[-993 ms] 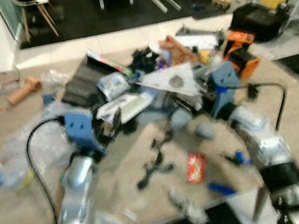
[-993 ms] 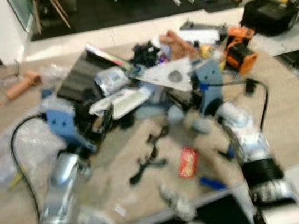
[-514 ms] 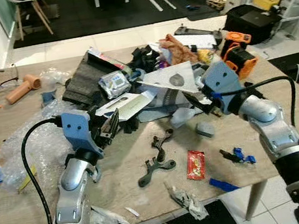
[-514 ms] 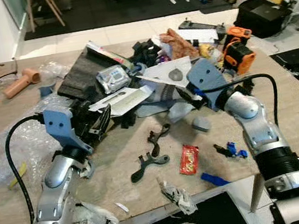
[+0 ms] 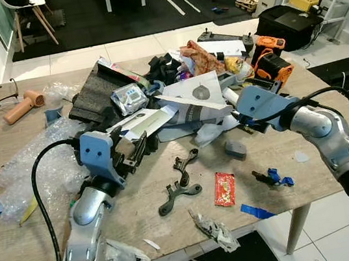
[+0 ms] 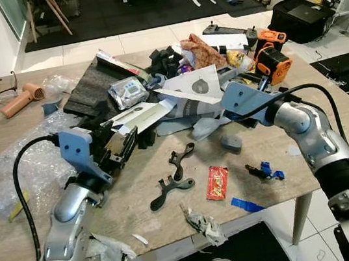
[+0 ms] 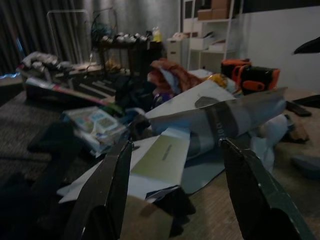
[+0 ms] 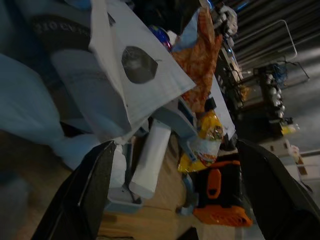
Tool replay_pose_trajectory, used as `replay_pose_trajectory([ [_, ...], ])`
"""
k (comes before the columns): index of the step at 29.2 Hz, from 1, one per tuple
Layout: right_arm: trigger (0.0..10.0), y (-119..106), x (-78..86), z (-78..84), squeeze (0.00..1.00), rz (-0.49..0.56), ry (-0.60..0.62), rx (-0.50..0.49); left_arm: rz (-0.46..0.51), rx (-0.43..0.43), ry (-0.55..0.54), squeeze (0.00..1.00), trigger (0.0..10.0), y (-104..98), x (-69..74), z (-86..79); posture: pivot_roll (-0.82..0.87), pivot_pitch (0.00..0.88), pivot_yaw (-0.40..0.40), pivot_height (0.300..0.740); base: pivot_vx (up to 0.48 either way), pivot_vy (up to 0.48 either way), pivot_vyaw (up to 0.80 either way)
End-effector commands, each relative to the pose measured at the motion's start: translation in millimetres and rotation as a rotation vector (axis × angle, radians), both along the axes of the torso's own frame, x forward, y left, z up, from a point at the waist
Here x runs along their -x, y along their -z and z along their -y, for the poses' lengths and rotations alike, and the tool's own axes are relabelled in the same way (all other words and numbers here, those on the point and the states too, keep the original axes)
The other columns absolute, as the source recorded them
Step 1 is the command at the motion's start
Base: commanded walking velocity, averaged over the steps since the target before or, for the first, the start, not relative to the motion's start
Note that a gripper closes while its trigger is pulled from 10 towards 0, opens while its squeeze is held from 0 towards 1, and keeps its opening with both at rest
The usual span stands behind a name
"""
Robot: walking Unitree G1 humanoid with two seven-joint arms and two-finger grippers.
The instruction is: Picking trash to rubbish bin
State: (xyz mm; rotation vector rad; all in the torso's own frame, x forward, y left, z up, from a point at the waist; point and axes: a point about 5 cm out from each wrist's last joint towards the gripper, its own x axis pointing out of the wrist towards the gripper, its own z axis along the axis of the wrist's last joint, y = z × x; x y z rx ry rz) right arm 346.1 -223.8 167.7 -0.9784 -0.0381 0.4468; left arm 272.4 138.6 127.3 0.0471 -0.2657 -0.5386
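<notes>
Reaching in is the step in hand, judging by both arms stretched over the light wooden counter point(image 5: 22, 252) toward the heap of rubbish at its middle, with nothing lifted yet. The left end effector point(image 5: 139, 150), its two black fingers spread and empty, points at the flat white and olive paper packet point(image 5: 142, 122) lying at the near side of the heap. The right end effector point(image 6: 230, 119), fingers likewise parted and holding nothing in the right wrist view, sits at the folded white paper sheet with a round grey mark point(image 6: 196, 88) and a pale blue crumpled plastic bag point(image 6: 206, 128) beneath it.

The next move probably calls for one arm to settle on a single light piece and close on its edge; thin paper lying flat gives little to pinch. Loose pieces nearer the front edge may be easier: a glossy red foil sachet point(image 5: 224, 188), a crumpled grey wrapper point(image 5: 214, 229), and a black moulded plastic bracket point(image 5: 179, 197). Clear bubble wrap point(image 5: 33, 171) spreads toward the left edge. No rubbish bin can be made out
</notes>
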Motion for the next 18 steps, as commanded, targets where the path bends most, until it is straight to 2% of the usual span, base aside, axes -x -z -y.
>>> replay_pose_trajectory([
  [1, 10.0, -1, -3.2, 2.3, 0.0, 0.03, 0.017, -0.002, 0.03, -0.034, 0.04, 0.0, 10.0, -3, 3.7, 1.0, -0.09, 0.0, -0.037, 0.74, 0.0, 0.0, 0.0],
  [3, 10.0, 4, -5.0, 6.2, 0.0, 0.031, 0.05, -0.075, 0.046, -0.033, 0.072, 0.0, 10.0, -4, 6.0, 2.3, -0.09, 0.0, -0.034, 0.74, 0.0, 0.0, 0.0],
  [12, 10.0, 15, -9.9, 7.7, 0.0, 0.01, 0.086, -0.163, 0.053, -0.052, 0.118, 0.0, 10.0, -4, 11.6, -0.9, -0.07, 0.0, -0.019, 0.74, 0.0, 0.0, 0.0],
  [13, 10.0, 19, -12.2, 4.8, 0.0, -0.023, 0.082, -0.219, 0.054, -0.064, 0.138, 0.0, 10.0, -4, 14.1, -2.1, -0.06, 0.0, -0.018, 0.74, 0.0, 0.0, 0.0],
  [16, 10.0, 20, -12.8, 3.4, 0.0, -0.034, 0.08, -0.238, 0.055, -0.068, 0.143, 0.0, 10.0, -4, 15.2, -2.7, -0.05, 0.0, -0.018, 0.74, 0.0, 0.0, 0.0],
  [18, 10.0, 23, -14.9, -4.1, 0.0, -0.07, 0.048, -0.278, 0.056, -0.072, 0.148, 0.0, 10.0, -5, 18.0, -4.6, -0.04, 0.0, -0.017, 0.74, 0.0, 0.0, 0.0],
])
